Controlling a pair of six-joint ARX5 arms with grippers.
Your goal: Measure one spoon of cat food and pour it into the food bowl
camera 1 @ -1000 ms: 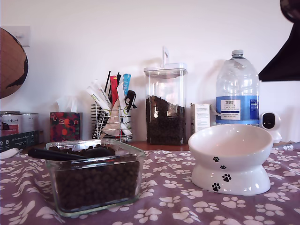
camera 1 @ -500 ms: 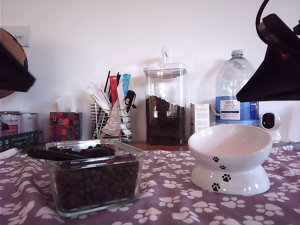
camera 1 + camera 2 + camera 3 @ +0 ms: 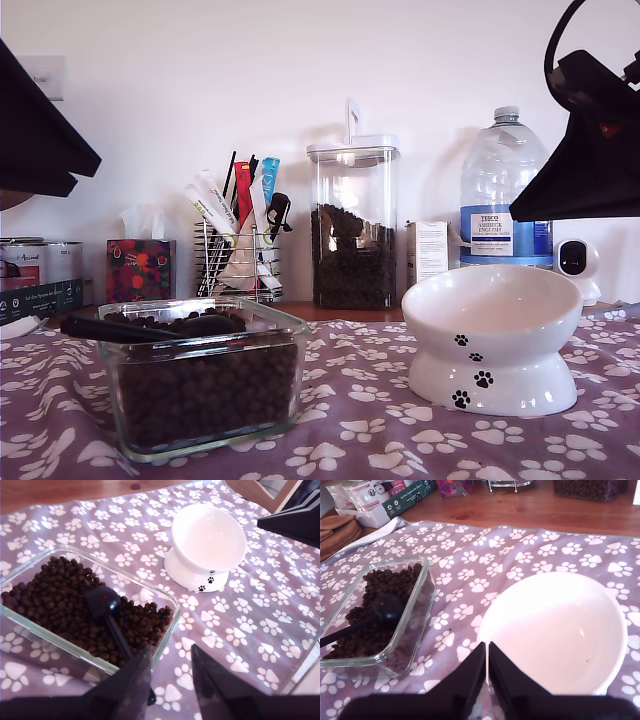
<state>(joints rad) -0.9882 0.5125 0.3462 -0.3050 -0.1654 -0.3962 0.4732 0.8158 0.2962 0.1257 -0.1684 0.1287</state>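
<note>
Black spoon (image 3: 107, 611) on cat food (image 3: 55, 602).

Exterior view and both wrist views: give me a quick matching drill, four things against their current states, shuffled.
Things:
1. black measuring scoop
2. white ceramic pedestal bowl with black paw prints
3. my first gripper
4. my second gripper

States:
A. empty
B. open
C. nearly closed
D. lying on the brown kibble in the rectangular clear glass dish

Pairs: 1-D, 2-A, 3-B, 4-C
</note>
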